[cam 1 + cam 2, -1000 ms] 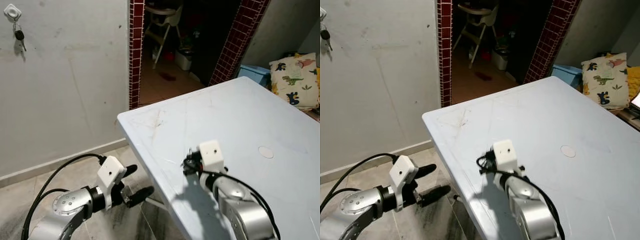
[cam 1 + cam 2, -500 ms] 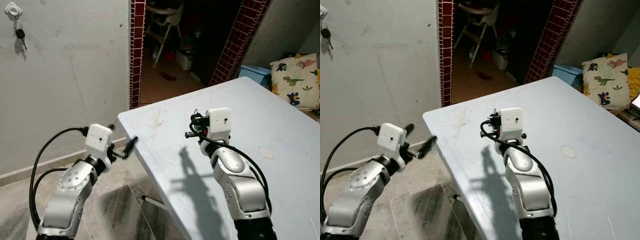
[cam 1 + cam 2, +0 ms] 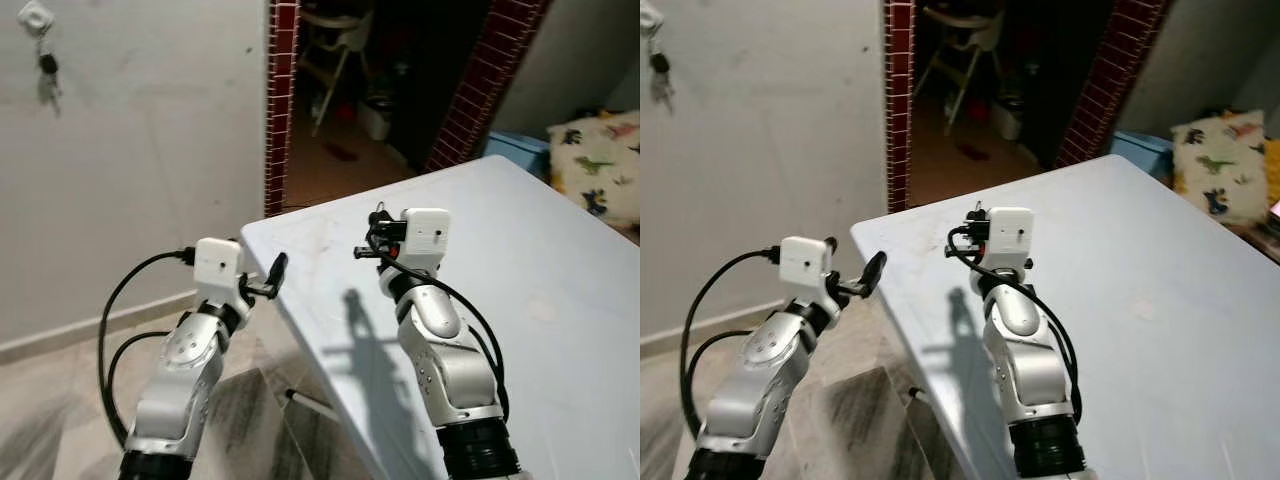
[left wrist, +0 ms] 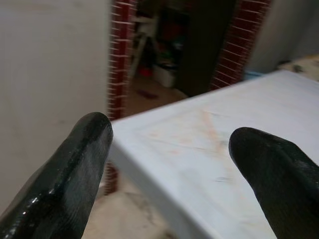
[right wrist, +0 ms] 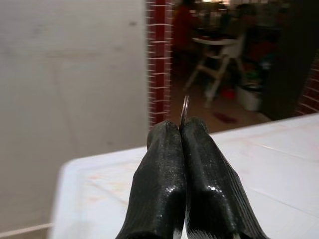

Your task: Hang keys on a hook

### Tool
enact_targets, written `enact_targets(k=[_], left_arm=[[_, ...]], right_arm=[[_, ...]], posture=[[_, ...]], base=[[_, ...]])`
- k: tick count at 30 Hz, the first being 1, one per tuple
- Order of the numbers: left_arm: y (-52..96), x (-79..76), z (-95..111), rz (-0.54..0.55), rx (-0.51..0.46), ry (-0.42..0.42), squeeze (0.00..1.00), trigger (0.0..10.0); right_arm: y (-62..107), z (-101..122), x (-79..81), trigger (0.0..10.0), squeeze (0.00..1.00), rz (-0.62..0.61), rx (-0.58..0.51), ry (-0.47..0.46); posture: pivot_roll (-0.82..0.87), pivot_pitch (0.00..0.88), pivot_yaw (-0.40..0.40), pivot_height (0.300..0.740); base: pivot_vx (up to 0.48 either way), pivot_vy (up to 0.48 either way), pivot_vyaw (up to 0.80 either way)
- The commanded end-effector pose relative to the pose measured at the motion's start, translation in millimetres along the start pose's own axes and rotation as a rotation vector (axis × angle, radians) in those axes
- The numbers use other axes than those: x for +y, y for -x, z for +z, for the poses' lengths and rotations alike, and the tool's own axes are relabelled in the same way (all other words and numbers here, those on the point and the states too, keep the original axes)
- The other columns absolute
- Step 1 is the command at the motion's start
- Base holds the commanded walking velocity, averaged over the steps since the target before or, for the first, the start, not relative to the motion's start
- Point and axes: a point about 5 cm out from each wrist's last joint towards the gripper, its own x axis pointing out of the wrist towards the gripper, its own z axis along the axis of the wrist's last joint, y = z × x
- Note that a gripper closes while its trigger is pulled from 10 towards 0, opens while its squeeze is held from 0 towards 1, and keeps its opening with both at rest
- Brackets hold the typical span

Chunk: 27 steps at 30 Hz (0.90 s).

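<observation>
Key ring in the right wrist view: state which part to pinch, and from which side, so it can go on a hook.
Pinch the key ring by its lower arc, from below, as the shut right pincer does. The thin ring stands upright above it, so its top stays free, probably enough to slip over the wall hook.
</observation>
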Motion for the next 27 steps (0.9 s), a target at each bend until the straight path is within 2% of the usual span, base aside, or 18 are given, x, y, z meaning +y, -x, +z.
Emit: enact_targets(k=[1, 7, 10, 15, 20, 27], left_arm=[[-1.4, 3.7, -2.2, 0.024, 0.018, -0.004, 0.00, 10.0], [-1.8, 7.4, -4.2, 0.039, 0.035, -0.020, 0.00, 10.0], [-1.6, 7.2, -4.5, 0.025, 0.047, -0.026, 0.00, 10.0], [5.8, 10.7, -3.6, 0.013, 0.059, -0.043, 0.00, 10.0], [17.1, 14.9, -9.8, -0.009, 0.095, -0.063, 0.00, 10.0], [23.2, 15.7, -9.0, -0.022, 0.108, -0.077, 0.00, 10.0]], right_arm=[[-0.9, 1.2, -1.6, 10.0, 0.00, -0.007, -0.013, 0.005], [-1.2, 0.0, -10.8, 10.0, 0.00, -0.037, -0.015, 0.013], [0.0, 1.5, -16.8, 10.0, 0.00, -0.062, -0.025, 0.017], [11.5, 3.8, -44.0, 10.0, 0.00, -0.186, -0.057, 0.072], [23.0, 0.3, -70.1, 10.0, 0.00, -0.254, -0.030, 0.106], [30.6, 1.9, -83.8, 10.0, 0.00, -0.299, -0.029, 0.138]], posture=[[0.13, 0.000, -0.117, 0.740], [0.13, 0.000, -0.114, 0.740], [0.13, 0.000, -0.113, 0.740], [0.13, 0.000, -0.113, 0.740], [0.12, 0.000, -0.109, 0.740], [0.13, 0.000, -0.101, 0.740]], base=[[0.000, 0.000, 0.80], [0.000, 0.000, 0.80], [0.000, 0.000, 0.00], [0.000, 0.479, 0.00], [0.000, 0.476, 0.00], [0.000, 0.476, 0.00]])
